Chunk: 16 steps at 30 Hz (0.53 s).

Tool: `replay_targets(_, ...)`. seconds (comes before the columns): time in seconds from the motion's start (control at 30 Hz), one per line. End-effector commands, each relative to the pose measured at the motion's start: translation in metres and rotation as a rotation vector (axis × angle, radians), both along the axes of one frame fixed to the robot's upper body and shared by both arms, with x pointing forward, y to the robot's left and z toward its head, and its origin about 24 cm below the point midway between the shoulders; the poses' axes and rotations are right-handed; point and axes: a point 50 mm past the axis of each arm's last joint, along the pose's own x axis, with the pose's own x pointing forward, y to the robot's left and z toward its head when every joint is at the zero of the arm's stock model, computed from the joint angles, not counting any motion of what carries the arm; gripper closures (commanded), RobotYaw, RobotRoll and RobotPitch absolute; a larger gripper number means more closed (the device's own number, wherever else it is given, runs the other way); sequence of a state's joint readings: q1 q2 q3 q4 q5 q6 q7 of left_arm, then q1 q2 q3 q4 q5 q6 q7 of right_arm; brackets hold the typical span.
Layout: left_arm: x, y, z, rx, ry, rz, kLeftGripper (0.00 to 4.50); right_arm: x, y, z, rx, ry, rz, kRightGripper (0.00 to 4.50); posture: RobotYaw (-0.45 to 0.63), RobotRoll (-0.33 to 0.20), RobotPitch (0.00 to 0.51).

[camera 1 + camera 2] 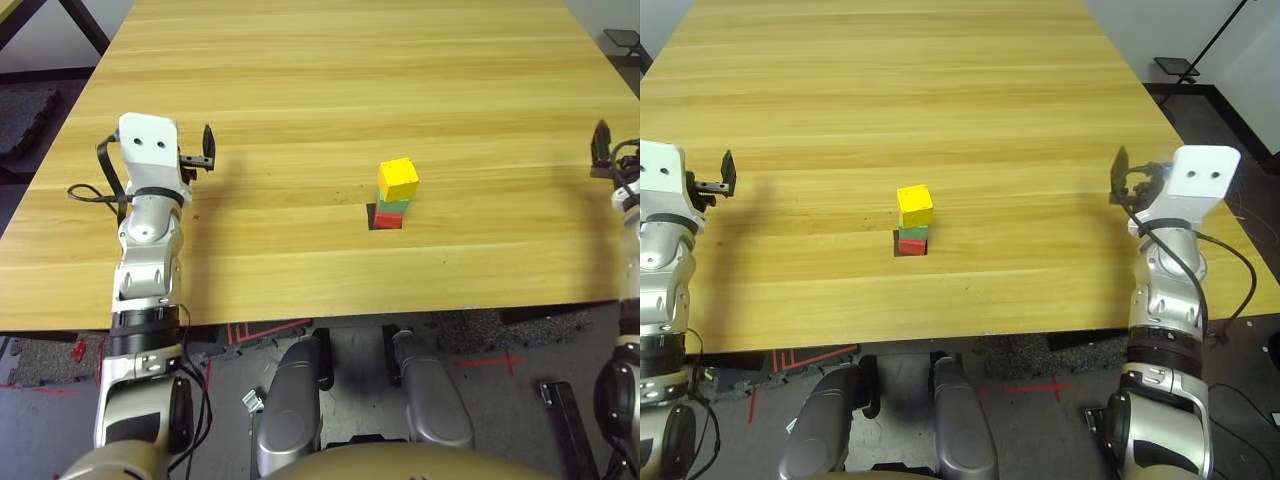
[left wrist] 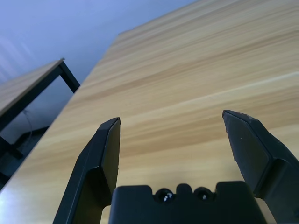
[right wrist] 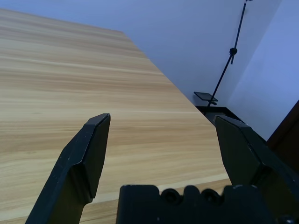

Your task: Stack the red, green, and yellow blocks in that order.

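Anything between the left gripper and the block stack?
Nothing visible: just bare tabletop lies between the open left gripper and the stack of red, green and yellow blocks.

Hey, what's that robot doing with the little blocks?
Right now the robot isn't holding anything. Its left gripper and right gripper are both open, out to either side of the blocks. The three blocks stand in one stack on the table: red at the bottom, green in the middle and yellow on top. The stack looks finished, and the red block sits over a black patch.
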<state>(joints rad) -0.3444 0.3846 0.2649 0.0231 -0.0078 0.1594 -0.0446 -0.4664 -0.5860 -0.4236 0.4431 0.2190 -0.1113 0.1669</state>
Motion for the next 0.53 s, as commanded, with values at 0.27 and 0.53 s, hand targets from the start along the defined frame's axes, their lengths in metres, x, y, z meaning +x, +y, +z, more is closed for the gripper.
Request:
replay_targets(0.27, 0.000, -0.011, -0.003, -0.014, 0.015, -0.025, 0.04, -0.013, -0.027, 0.014, -0.003, -0.032, -0.060, 0.00, 0.12, 0.045, 0.293)
replay_targets(0.53, 0.007, -0.009, 0.002, -0.001, 0.008, -0.037, 0.04, -0.018, -0.028, 0.018, -0.021, -0.035, -0.060, 0.00, 0.11, 0.041, 0.290)
